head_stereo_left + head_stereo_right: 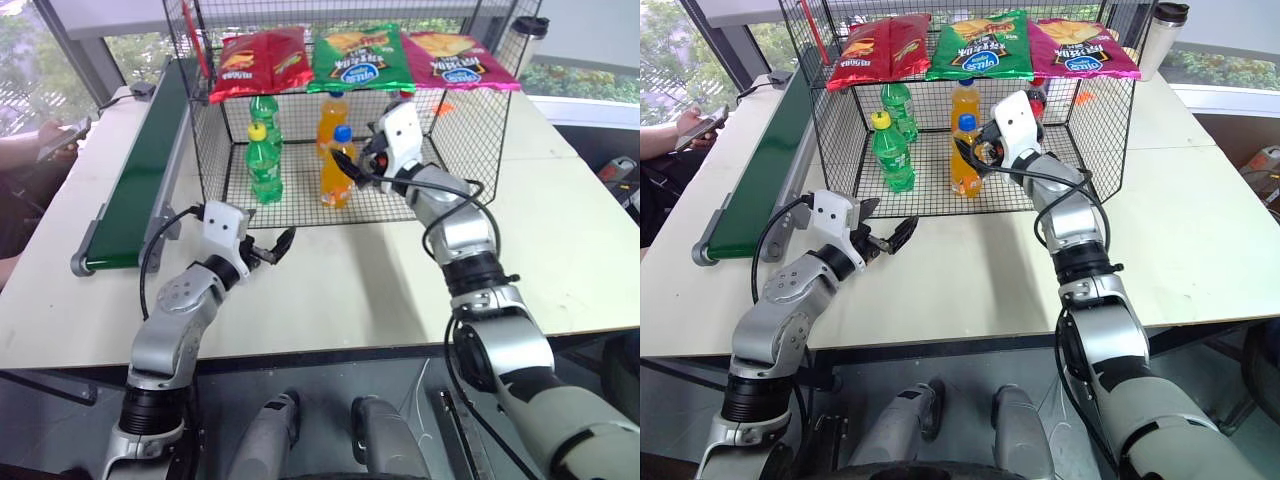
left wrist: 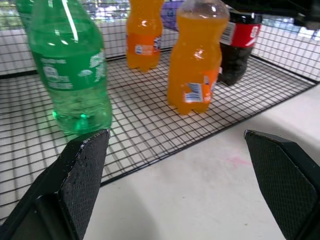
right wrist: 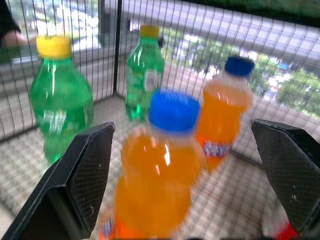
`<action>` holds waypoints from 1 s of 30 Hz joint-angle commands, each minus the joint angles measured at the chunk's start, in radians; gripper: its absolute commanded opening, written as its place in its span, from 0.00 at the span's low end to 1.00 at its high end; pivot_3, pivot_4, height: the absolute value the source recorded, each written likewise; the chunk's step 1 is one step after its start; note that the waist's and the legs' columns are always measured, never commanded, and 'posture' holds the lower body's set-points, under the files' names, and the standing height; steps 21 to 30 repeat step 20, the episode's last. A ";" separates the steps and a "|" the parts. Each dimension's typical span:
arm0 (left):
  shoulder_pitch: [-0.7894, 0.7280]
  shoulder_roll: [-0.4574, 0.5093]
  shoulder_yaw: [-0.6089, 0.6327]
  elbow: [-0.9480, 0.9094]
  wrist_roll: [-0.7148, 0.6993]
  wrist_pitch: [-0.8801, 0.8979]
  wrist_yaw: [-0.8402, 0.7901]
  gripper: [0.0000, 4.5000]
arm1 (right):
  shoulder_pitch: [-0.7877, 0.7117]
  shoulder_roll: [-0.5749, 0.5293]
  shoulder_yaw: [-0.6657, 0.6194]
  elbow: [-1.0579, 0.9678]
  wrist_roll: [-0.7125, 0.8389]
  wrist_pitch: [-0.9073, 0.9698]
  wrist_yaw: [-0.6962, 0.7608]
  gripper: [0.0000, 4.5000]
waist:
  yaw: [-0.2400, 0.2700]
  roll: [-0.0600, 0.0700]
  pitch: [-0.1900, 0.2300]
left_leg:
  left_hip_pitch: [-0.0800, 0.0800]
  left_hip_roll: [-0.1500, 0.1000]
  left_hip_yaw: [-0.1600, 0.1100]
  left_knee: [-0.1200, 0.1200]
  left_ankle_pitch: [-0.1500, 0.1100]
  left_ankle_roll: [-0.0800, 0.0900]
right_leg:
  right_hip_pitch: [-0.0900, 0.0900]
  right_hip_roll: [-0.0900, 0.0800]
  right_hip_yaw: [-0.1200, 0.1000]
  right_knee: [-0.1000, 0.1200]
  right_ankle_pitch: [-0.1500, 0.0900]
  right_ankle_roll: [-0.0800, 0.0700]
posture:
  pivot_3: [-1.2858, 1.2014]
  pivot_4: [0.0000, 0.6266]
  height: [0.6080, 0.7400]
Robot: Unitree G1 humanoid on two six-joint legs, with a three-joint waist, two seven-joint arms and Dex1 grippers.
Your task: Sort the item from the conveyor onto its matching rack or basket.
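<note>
The item, an orange soda bottle point(image 1: 338, 170) with a blue cap, stands upright on the mesh floor of the black wire basket point(image 1: 300, 203). My right gripper point(image 1: 353, 163) is just to the bottle's right at the basket's open front. It is open, and the bottle point(image 3: 160, 165) shows between its spread fingers point(image 3: 82, 170) without being gripped. My left gripper point(image 1: 275, 247) hovers open and empty over the table in front of the basket. The green conveyor point(image 1: 140, 170) runs along the table's left side with nothing on it.
In the basket stand two green bottles point(image 1: 263, 160), a second orange bottle point(image 1: 331, 118) and a cola bottle point(image 2: 237, 45). Chip bags point(image 1: 360, 55) lie on the basket's top. A person with a phone point(image 1: 45, 140) sits at far left. A tumbler point(image 1: 525, 40) stands back right.
</note>
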 commanded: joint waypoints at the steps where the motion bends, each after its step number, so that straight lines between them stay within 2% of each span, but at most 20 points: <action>1: 0.007 0.022 0.009 -0.044 -0.025 -0.005 -0.030 1.00 | 0.070 -0.068 0.019 -0.228 0.051 0.127 0.110 0.99 | 0.001 0.000 0.000 | 0.000 0.000 0.000 0.000 0.000 0.000 | 0.000 0.000 0.000 0.000 0.000 0.000 | 0.52 0.24 0.99; 6: 0.028 0.060 -0.001 -0.031 -0.031 -0.003 -0.073 1.00 | 0.323 -0.180 0.101 -0.534 0.155 0.310 0.295 0.99 | 0.002 0.000 0.000 | 0.000 0.000 0.000 0.000 0.000 0.000 | 0.001 -0.001 0.000 -0.001 -0.002 -0.003 | 0.52 0.24 0.99; 11: 0.040 0.085 -0.021 -0.009 -0.013 -0.018 -0.092 1.00 | 0.458 -0.147 0.114 -0.643 0.209 0.415 0.267 0.99 | -0.001 0.000 0.000 | 0.000 0.000 0.001 0.001 -0.002 -0.002 | 0.001 -0.004 0.000 0.000 -0.002 -0.003 | 0.52 0.24 0.99; 17: 0.081 0.111 -0.044 -0.023 -0.009 -0.018 -0.128 1.00 | 0.476 -0.111 0.105 -0.640 0.212 0.437 0.212 0.99 | 0.004 0.000 -0.001 | 0.000 0.000 0.001 0.001 -0.002 -0.002 | 0.001 -0.005 -0.001 -0.001 -0.002 -0.004 | 0.52 0.24 0.99; 30: 0.094 0.118 -0.045 -0.014 -0.004 -0.035 -0.141 1.00 | 0.470 -0.111 0.105 -0.639 0.216 0.437 0.207 0.99 | 0.004 0.000 -0.001 | 0.000 -0.001 0.001 0.001 -0.002 -0.002 | 0.001 -0.005 -0.001 -0.001 -0.002 -0.004 | 0.52 0.24 0.99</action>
